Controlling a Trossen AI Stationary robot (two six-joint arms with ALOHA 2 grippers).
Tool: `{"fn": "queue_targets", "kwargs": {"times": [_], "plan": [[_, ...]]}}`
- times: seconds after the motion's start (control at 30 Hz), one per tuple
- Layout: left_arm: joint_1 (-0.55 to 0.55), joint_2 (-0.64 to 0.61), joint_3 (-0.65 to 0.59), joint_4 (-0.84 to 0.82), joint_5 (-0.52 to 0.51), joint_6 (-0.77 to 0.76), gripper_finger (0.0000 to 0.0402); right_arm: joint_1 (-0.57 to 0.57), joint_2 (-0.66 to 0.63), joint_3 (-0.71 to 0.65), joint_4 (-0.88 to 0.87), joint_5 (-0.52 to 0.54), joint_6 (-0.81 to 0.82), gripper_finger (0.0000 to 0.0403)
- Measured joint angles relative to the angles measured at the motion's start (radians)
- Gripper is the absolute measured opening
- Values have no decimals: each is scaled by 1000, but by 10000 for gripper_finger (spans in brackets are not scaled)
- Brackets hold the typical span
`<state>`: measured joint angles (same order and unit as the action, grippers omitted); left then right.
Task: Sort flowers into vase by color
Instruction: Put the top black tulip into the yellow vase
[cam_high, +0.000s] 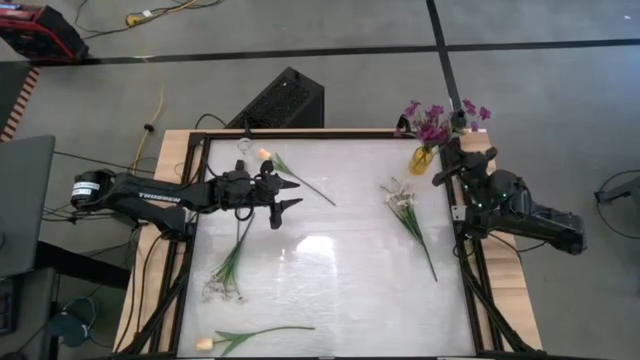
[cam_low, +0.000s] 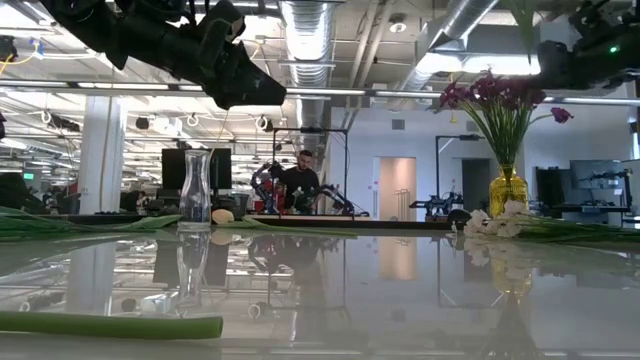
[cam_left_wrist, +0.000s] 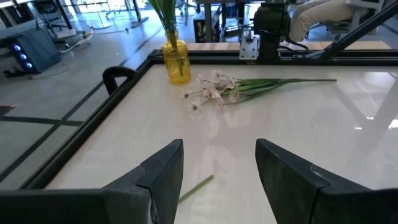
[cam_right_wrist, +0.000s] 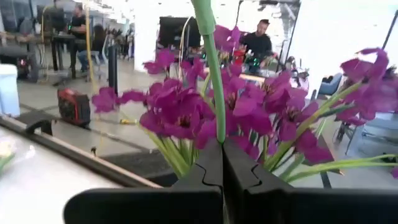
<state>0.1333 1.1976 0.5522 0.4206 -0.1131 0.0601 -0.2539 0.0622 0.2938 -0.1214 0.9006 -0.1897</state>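
Note:
My right gripper is shut on a green stem beside the purple blossoms that stand in the yellow vase at the table's far right corner. My left gripper hovers open above the table's left-middle, and the stem end of a peach tulip lies below its fingers. A white spray lies flat right of centre. A second white spray and another tulip lie flat near the left and near edges. My right gripper pinches a thin green stem between its two fingertips. The stem runs on past the fingers and out of the right wrist view. Which end carries the blossom, and whether it stands in the yellow vase, I cannot tell.
A clear glass vase stands at the far edge left of centre. A raised wooden and black frame rims the white table. The middle of the table is bare. People sit at desks in the room beyond.

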Motion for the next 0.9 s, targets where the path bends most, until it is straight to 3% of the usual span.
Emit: {"fn": "queue_targets", "kwargs": {"times": [0.23, 0.9], "plan": [[0, 0, 0, -3, 0, -5, 190, -62, 2, -142, 317, 0, -152, 17], [0, 0, 0, -4, 1, -15, 190, -98, 26, -173, 287, -15, -93, 17]]}}
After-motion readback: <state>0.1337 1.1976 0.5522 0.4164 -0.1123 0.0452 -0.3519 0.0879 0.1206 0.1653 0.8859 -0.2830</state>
